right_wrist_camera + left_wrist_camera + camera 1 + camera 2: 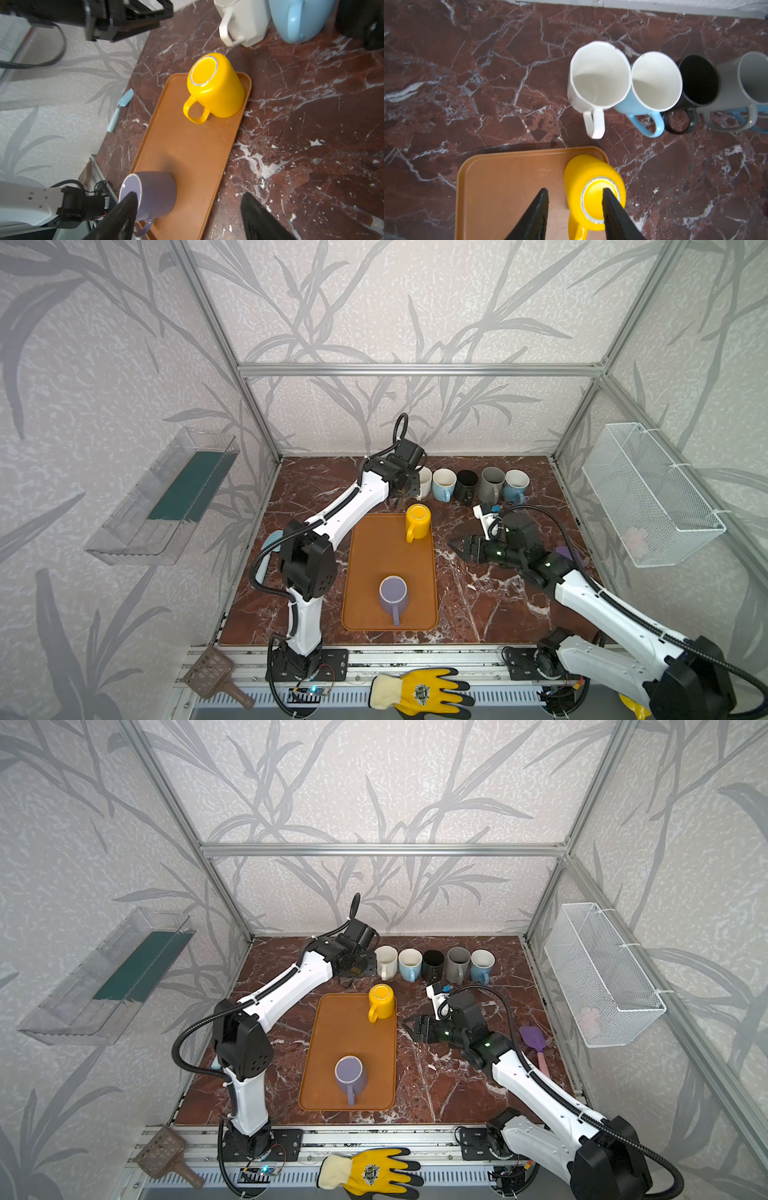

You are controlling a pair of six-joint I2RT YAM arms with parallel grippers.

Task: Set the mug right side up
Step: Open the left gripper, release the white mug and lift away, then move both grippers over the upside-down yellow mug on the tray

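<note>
Left wrist view: the yellow mug [591, 182] is seen upside down in a far corner of the tray [508, 187]. Its flat base is turned upward and ringed by a pale unglazed band, and its looped handle is pointed away from the row of mugs behind it. The left gripper [575, 189] is held above it, its black, ribbed, wedge-shaped fingers [537, 212] parted with nothing between them. Neither finger touches the mug's base.

The tray is a smooth orange-brown rectangle with rounded corners and a low raised rim. It is laid on the table [478, 605], whose top is patterned like red-brown marble with white veins. A lilac mug [392, 593] with a thin white rim is set upright near the tray's front end, its handle turned toward the front edge.

Five glossy mugs are lined up upright behind the tray, close side by side: a white mug [385, 959], a light blue mug [410, 962], a black mug [434, 963], a grey mug [458, 963] and a blue mug [482, 965].

The right gripper [457, 545] is held well above the bare table just right of the tray. It is pointed toward the tray, its dark fingers [259, 218] spread wide and empty.
</note>
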